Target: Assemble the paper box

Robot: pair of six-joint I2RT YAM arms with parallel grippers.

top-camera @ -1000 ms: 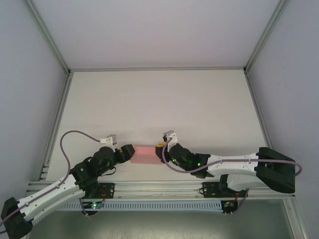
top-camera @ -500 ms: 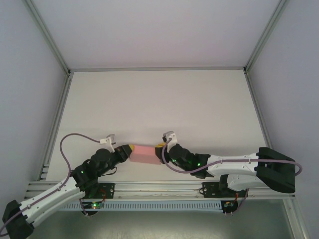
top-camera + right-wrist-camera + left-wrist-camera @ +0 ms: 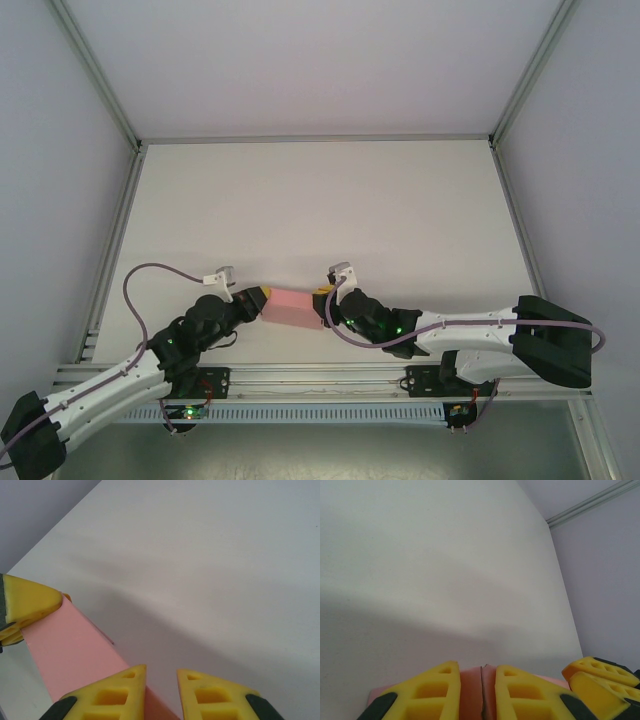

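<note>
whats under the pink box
The white table, shadowed along the paper box. The box covers the spot directly beneath it, so whether it rests there or hangs between the left gripper and right gripper cannot be told.

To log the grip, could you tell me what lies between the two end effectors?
The pink paper box, in the top external view.

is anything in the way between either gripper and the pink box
Nothing visible. The left gripper is at one end of the paper box with pink card between its fingers, and the right gripper is at the other end.
</note>
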